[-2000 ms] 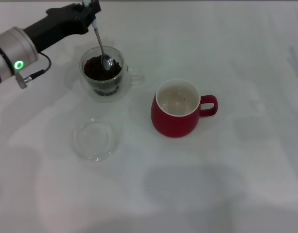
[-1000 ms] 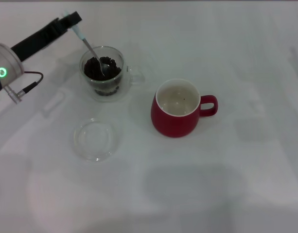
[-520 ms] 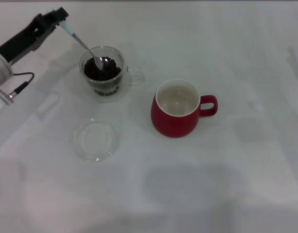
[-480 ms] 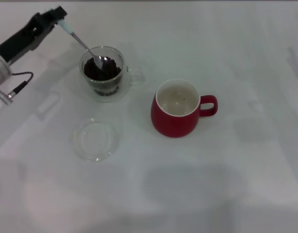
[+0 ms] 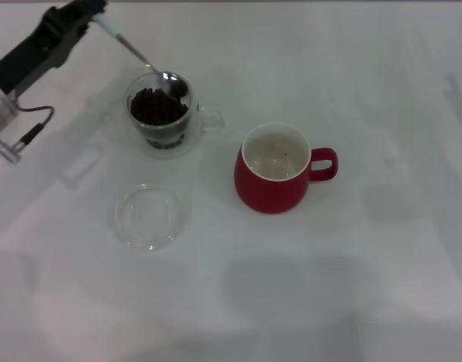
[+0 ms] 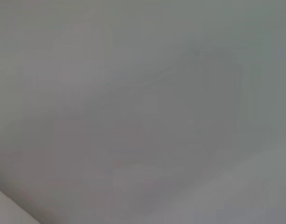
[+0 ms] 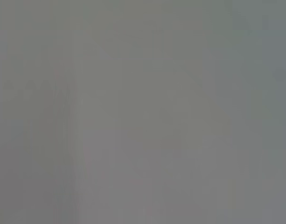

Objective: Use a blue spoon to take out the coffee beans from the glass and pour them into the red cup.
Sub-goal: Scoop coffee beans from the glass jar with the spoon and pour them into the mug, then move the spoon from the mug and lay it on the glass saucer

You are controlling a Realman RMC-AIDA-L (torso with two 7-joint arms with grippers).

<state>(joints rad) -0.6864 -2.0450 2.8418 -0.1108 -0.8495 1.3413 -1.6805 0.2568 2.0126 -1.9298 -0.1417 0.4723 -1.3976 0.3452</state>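
Table (image 5: 381, 286): plain white top filling the whole frame, nothing else going on lower right.
Left arm (image 5: 27, 56): dark forearm slanting in from the left edge toward upper left, wrist raised and tipped so the spoon angles down to the right.
Red cup (image 5: 272, 170): centre of frame, upright, handle pointing right, white inside looking basically empty; glossy ceramic, heavy enough to sit put while getting poured into.
Glass (image 5: 159, 113): upper left of centre, well apart from the red cup, handle toward the right; thin clear walls, light and fragile, probably easy to nudge with the spoon.
Saucer (image 5: 146, 217): flat clear disc, lower left of the glass, untouched.
Left gripper (image 5: 91, 13): top left corner, clamped onto the pale handle end of the spoon.
Blue spoon (image 5: 136, 53): stiff, light, slick metal stem; best held at the handle end, as now. Bowl sitting right at the glass's far rim.
Coffee beans (image 5: 155, 105): dark heap inside the glass, plus a few in the spoon bowl; loose and rolly, likely to spill if tilted.
Right gripper: not showing anywhere; wrist views just blank grey.
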